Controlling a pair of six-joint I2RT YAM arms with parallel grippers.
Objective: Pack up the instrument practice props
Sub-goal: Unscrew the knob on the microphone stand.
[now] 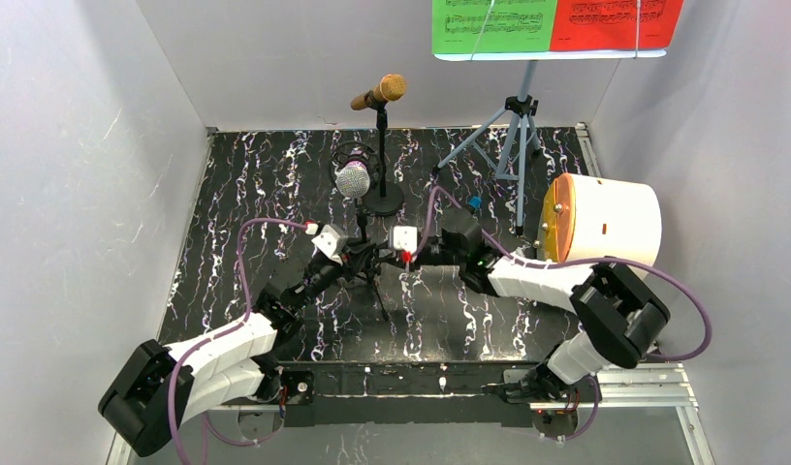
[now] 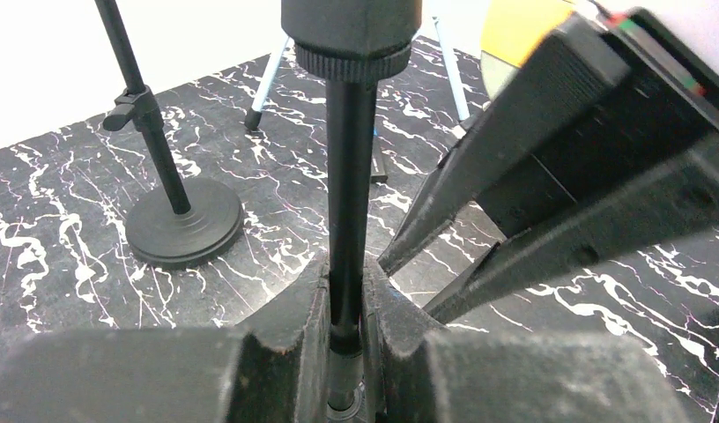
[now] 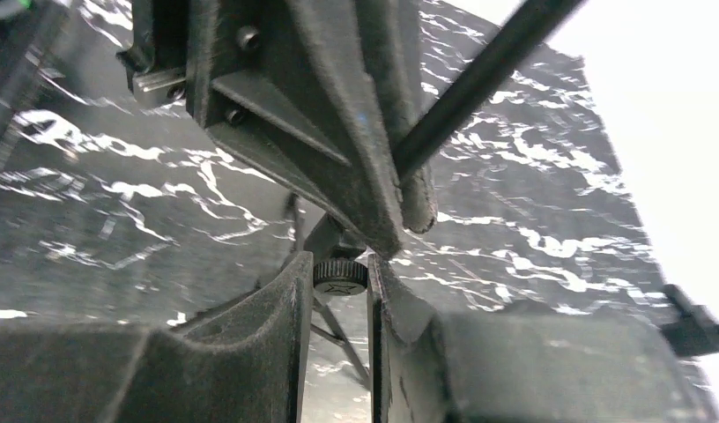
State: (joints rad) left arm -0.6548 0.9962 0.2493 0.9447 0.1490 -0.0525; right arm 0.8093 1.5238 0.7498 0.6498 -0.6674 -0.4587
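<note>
The purple glitter microphone stands on a thin black tripod mic mount at mid table. My left gripper is shut on that mount's upright pole, well above the table. From the right, my right gripper has its jaws shut on the mount's small knurled knob, just under the left fingers. Behind them, the gold microphone sits on a round-based mount. The pale blue music rack stands at the back right, carrying the green and red score sheets.
A white drum-shaped container with an orange end lies on its side at the right, next to the right arm. Grey walls close in the black marbled table on three sides. The round-based mount stands close behind my left gripper.
</note>
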